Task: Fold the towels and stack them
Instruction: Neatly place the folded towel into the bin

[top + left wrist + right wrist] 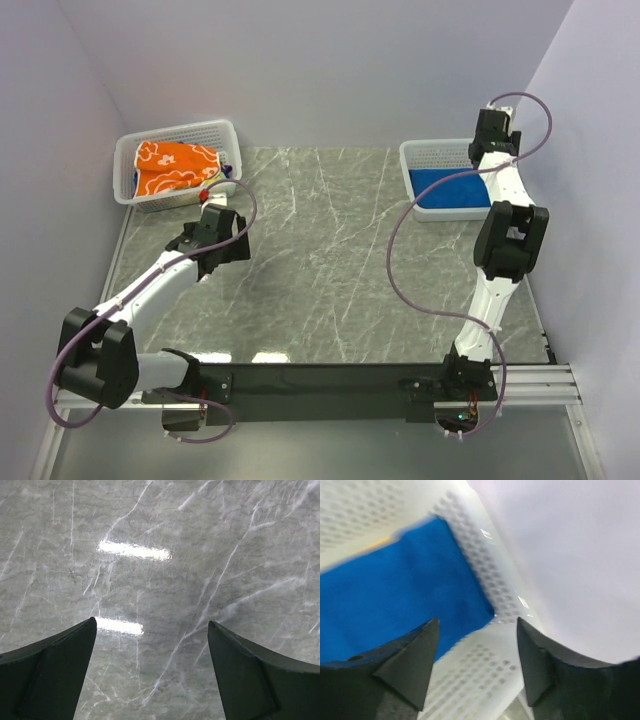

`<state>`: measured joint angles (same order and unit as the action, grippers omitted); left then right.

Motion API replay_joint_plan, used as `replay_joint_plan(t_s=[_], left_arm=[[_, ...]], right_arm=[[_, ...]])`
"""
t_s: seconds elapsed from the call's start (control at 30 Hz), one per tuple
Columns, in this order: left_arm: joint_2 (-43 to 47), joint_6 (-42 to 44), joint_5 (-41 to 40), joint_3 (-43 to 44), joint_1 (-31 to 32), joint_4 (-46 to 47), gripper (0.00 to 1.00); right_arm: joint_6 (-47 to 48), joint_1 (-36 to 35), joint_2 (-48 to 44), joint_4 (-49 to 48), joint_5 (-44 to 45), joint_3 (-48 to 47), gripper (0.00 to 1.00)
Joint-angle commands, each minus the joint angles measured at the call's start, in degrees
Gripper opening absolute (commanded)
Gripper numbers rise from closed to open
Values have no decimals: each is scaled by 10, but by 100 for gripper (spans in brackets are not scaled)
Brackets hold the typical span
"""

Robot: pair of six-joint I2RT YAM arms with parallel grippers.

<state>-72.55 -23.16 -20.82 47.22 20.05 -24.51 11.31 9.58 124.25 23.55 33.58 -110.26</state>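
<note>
Upper left of the top view: white basket [128, 150] at the far corner of the grey marble bench [330, 260], with the orange towel [175, 167] heaped inside, unfolded, white flower outlines on it. Upper right of the same view: second basket [425, 150], with the blue towel [450, 187] lying flat in it. In the right wrist view, same blue towel [395, 595] filling the left half of the frame, smooth, one corner close to the mesh wall [485, 565] of the second basket. Thin yellow strip [380, 542] along its far edge, too blurred to name.

Left tool [151, 622] with jaws wide apart, nothing between them, only bare bench below. In the top view, placed just in front of the white basket, not touching the orange towel.

Right tool [478, 621] with jaws apart too, gripping nothing, hanging above the corner of the blue towel and the floor of the second basket, at the far right of the top view.
</note>
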Motion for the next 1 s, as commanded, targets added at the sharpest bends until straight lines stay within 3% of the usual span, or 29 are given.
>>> replay_joint_plan(t_s=[0.0,0.13,0.2,0.33,0.77,0.97], left_arm=[[27,8,1,6,-2,11,98],[54,7,0,6,-2,10,98],[69,7,-1,2,-2,10,98],[93,6,8,-2,-2,12,98],[123,9,17,-6,-2,15,98],[125,10,21,-6,-2,12,98]], right_arm=[[-71,-19,-85,-20,-143,17,65],[-156,-21,-102,-21,-323,48,48],[-202,-25,-89,-26,-401,58,33],[-269,-27,-51,-42,-457,62,16],[-359,-31,50,-16,-523,65,14],[-366,-31,37,-44,-585,79,14]])
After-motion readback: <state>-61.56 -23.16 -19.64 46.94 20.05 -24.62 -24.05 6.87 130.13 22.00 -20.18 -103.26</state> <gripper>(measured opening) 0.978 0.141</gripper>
